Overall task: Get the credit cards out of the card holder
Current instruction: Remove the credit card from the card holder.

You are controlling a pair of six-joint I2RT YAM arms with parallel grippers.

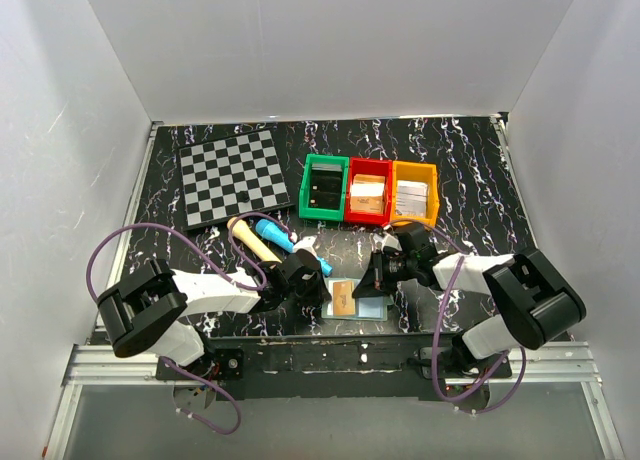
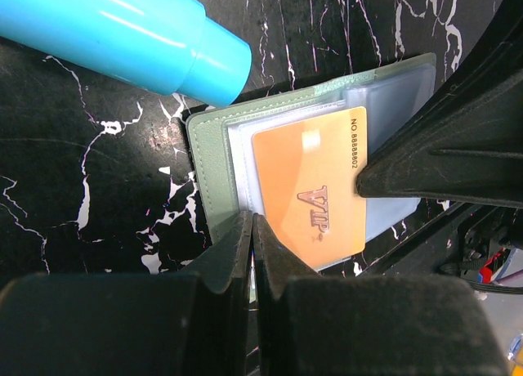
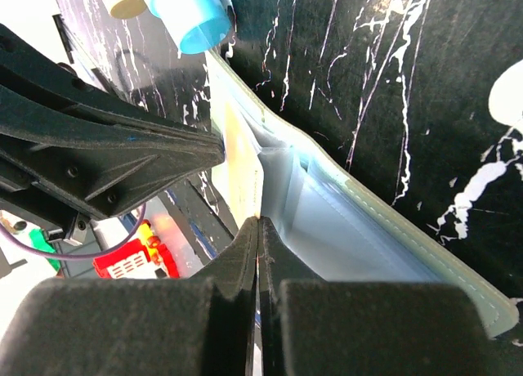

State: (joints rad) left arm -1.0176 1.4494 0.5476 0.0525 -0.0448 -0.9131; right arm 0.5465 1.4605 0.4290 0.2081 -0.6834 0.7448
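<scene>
The card holder (image 1: 372, 308) lies open near the table's front edge, grey-green outside (image 2: 211, 159) with pale blue-grey sleeves inside (image 3: 351, 229). An orange credit card (image 1: 343, 298) marked VIP (image 2: 315, 188) lies on its left panel, partly out of a clear sleeve. My left gripper (image 1: 322, 292) is shut on the holder's near edge (image 2: 252, 229). From the other side, my right gripper (image 1: 364, 286) is shut on the card's edge (image 3: 258, 227); the card shows there edge-on (image 3: 241, 163). The right fingers (image 2: 441, 163) touch the card's side. The left fingers (image 3: 122, 155) sit close by.
A blue cylinder (image 1: 275, 235) (image 2: 122, 33) and a cream one (image 1: 250, 238) lie just behind the holder. A checkered board (image 1: 232, 175) is at the back left. Green (image 1: 323, 187), red (image 1: 368, 190) and orange (image 1: 414, 192) bins stand behind, at the middle.
</scene>
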